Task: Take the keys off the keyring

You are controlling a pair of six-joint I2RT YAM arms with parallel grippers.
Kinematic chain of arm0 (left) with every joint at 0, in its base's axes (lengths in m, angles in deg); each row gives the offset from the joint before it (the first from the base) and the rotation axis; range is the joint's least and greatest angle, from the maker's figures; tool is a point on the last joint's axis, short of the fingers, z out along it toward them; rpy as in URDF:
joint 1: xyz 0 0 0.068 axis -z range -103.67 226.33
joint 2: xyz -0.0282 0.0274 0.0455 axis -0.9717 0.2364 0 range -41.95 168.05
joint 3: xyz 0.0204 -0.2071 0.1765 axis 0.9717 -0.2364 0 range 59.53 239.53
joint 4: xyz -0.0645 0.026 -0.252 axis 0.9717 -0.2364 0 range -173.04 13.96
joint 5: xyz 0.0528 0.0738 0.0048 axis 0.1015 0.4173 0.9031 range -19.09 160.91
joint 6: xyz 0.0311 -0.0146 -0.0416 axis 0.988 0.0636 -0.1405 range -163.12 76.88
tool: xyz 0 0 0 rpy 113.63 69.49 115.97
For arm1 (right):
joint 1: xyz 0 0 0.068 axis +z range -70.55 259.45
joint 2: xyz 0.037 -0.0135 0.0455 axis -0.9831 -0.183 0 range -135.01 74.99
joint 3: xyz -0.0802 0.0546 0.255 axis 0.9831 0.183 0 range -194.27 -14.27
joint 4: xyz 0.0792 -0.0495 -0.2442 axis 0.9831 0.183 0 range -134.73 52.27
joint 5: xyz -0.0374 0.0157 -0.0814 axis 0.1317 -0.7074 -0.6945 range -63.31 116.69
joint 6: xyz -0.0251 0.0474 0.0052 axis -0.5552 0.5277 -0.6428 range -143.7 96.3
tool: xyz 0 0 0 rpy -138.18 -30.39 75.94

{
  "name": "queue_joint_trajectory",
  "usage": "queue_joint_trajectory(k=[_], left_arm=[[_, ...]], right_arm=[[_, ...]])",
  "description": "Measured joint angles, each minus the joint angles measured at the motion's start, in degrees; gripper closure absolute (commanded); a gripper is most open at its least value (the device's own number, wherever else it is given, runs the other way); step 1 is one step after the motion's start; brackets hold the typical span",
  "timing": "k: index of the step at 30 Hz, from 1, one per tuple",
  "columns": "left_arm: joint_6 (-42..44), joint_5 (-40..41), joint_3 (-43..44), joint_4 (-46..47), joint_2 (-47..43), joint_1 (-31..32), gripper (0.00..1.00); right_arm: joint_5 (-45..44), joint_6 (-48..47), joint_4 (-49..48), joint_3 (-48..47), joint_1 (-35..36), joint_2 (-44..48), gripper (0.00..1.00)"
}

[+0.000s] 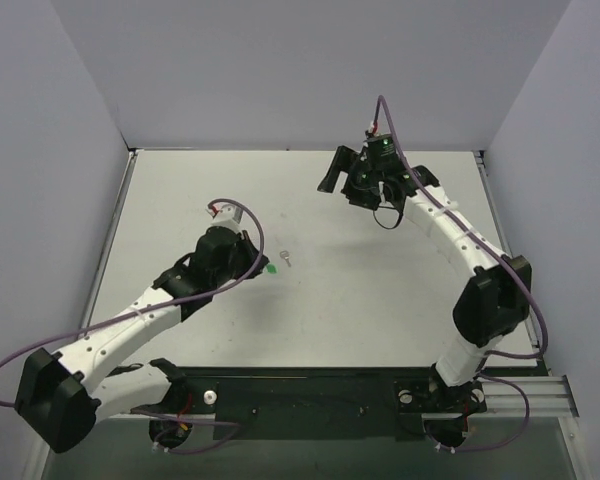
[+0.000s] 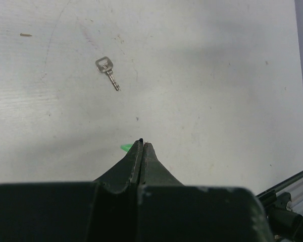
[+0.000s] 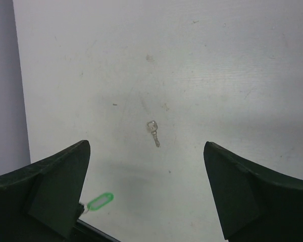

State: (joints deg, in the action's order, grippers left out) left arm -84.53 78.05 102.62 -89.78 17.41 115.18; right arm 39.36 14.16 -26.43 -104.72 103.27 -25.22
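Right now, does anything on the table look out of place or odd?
Nothing stands out. The key lies flat and alone on the table, clear of the green tag, which pokes out beside the left hand's shut tips.

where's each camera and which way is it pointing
top external: above and behind the bases, looking down on the table; left arm and right arm show.
left wrist: on the left arm, looking past its shut left gripper across the table.
right wrist: on the right arm, looking down between the fingers of the open right gripper.
shared: both wrist views show the key and green tag.
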Motion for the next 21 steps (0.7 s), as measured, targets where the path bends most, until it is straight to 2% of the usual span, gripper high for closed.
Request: queue_joint_trajectory(k=[6, 11, 12, 13, 14, 15, 16, 21], left_arm=[[1.68, -7.02, 4.79, 5.11, 15.1, -8.17, 1.0], [4.46, -10.43, 15.61, 5.29, 28.06, -9.55, 0.98], [4.85, -10.69, 17.38, 5.27, 29.81, -9.55, 0.91], [5.4, -10.95, 19.52, 5.14, 31.61, -9.55, 0.71], [6.05, -11.08, 21.44, 4.83, 33.33, -9.55, 0.63], [6.67, -11.13, 23.56, 4.42, 35.08, -9.57, 0.25], [7.08, -11.23, 25.64, 3.78, 36.83, -9.62, 0.19], [7.78, -11.41, 31.95, 0.61, 42.6, -9.73, 0.18]], right_arm=[[-1.42, -2.64, 1.88, 8.07, 0.63, 12.61, 0.1], [-1.64, -3.65, 3.37, 15.54, 0.61, 18.8, 0.1], [-1.44, -3.65, 3.48, 17.27, 0.61, 19.78, 0.1], [-1.22, -3.63, 3.58, 18.88, 0.61, 20.46, 0.1], [-1.07, -3.63, 3.63, 20.06, 0.61, 20.98, 0.1], [-0.87, -3.61, 3.74, 21.46, 0.66, 21.44, 0.1], [-0.66, -3.61, 3.85, 22.62, 0.66, 21.94, 0.1], [-0.31, -3.58, 5.07, 26.43, 1.03, 26.03, 0.1]])
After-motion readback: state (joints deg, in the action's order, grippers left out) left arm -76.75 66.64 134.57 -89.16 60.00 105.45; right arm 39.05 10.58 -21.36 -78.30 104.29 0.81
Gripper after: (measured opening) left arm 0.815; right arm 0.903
